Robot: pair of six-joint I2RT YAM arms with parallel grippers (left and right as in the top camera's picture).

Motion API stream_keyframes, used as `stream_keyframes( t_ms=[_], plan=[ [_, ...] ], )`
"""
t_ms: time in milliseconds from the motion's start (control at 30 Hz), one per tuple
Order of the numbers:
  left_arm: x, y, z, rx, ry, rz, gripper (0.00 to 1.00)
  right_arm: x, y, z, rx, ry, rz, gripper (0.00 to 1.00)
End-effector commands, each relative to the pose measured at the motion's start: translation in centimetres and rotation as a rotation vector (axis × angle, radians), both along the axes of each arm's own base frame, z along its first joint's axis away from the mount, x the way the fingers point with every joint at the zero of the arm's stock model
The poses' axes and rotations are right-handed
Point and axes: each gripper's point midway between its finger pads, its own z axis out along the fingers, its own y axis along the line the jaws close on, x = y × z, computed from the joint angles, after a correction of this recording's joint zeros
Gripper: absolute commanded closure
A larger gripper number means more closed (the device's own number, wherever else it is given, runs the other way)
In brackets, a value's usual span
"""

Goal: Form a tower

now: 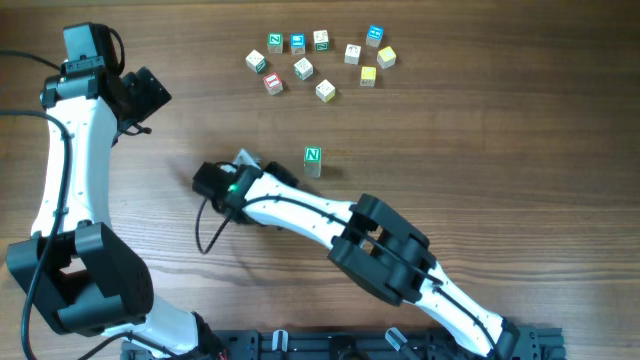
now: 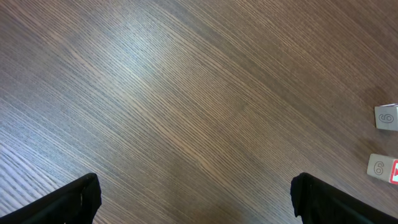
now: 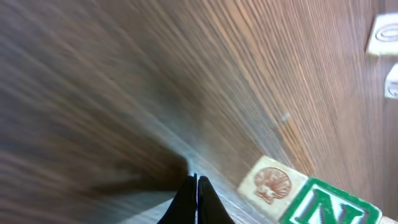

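Tower [image 1: 313,160], green N on top, stands alone mid-tabletop [image 1: 520,150]. My right end effector [image 3: 196,190] sits near it, fingers pressed together, holding nothing. Left end effector [image 2: 199,199] is spread wide, well apart. Loose cubes [image 1: 303,68] cluster beyond the tower.

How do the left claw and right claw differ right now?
Left claw is wide open; right claw is shut tight. Left claw hangs over bare table, left of the loose cubes; right claw sits mid-table, just left of the N cube. Shared: neither holds anything.
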Motion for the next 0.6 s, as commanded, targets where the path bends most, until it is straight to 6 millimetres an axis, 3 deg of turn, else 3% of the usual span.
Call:
stream_keyframes(
  t_ms=[0, 167, 233, 300, 467, 567],
  plan=[
    [0.2, 0.3, 1.3, 0.020, -0.029, -0.004, 0.00, 0.8, 2.4, 1.5, 0.105, -0.007, 0.012, 0.96],
    [0.2, 0.3, 1.3, 0.020, -0.028, -0.004, 0.00, 3.6, 3.3, 7.7, 0.285, -0.094, -0.023, 0.95],
    [0.2, 0.3, 1.3, 0.020, -0.029, -0.004, 0.00, 5.1, 3.6, 11.9, 0.454, -0.092, -0.042, 0.96],
    [0.2, 0.3, 1.3, 0.020, -0.029, -0.004, 0.00, 6.2, 3.0, 14.0, 0.542, -0.096, -0.080, 0.96],
    [0.2, 0.3, 1.3, 0.020, -0.029, -0.004, 0.00, 9.4, -1.1, 19.1, 0.786, -0.061, -0.248, 0.96],
    [0.2, 0.3, 1.3, 0.020, -0.029, -0.004, 0.00, 10.9, -4.7, 19.9, 0.902, 0.017, -0.402, 0.93]
  ],
)
